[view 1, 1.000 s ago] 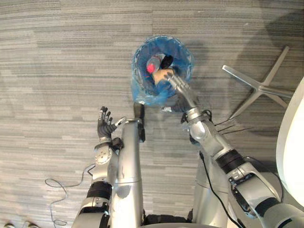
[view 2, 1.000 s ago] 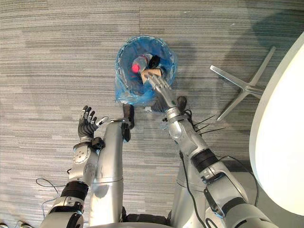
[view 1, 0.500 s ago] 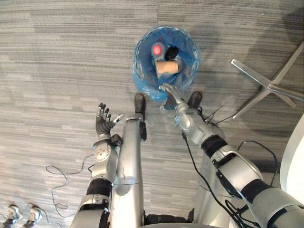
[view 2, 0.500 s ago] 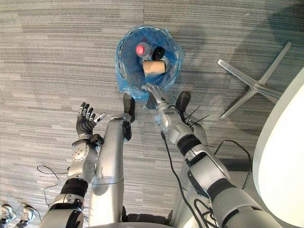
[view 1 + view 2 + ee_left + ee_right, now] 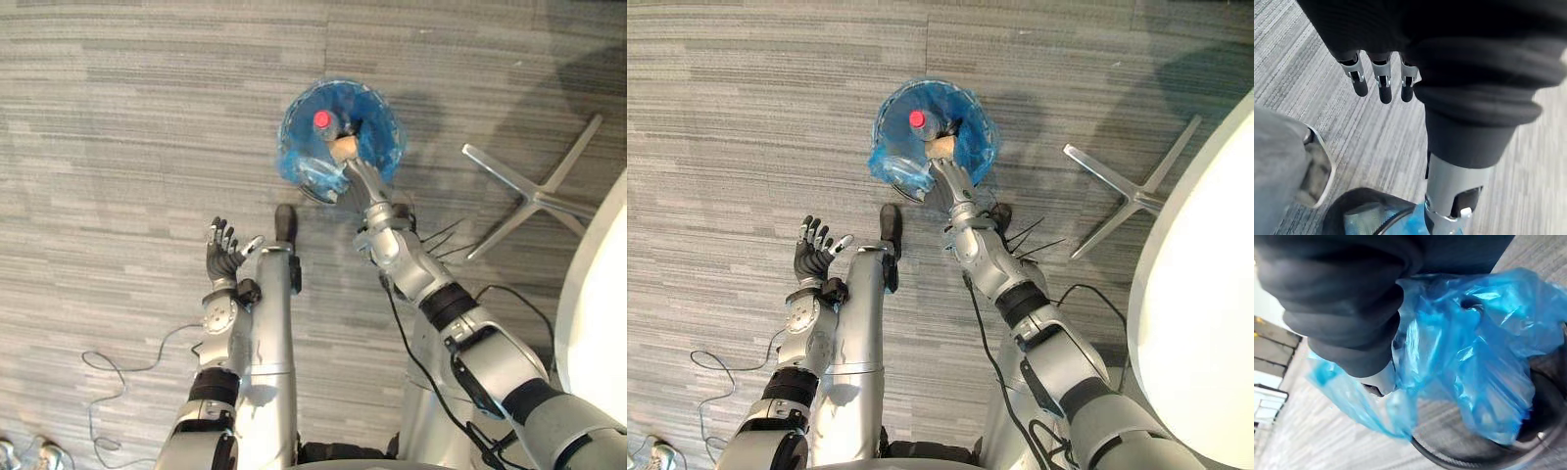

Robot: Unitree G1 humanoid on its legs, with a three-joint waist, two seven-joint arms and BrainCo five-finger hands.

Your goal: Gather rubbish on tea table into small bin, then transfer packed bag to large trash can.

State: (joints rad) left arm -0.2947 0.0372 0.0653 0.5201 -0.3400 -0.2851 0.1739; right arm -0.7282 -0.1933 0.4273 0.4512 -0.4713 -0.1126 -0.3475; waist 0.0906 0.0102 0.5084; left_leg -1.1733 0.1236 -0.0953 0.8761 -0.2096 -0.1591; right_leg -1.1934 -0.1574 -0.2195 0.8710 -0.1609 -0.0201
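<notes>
Right hand [image 5: 359, 184] back at blue bag [image 5: 388, 129], fingers unclear | left hand [image 5: 223, 259] fingers spread

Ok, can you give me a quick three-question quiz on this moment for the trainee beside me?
1. True or false: the left hand is touching the small bin.
2. What colour is the cap of the bottle lying in the bin?
3. Which hand is at the bin's near rim? A left, B right, C both.
Key: 1 false, it is open and apart from the bin; 2 red; 3 B, the right hand.
</notes>
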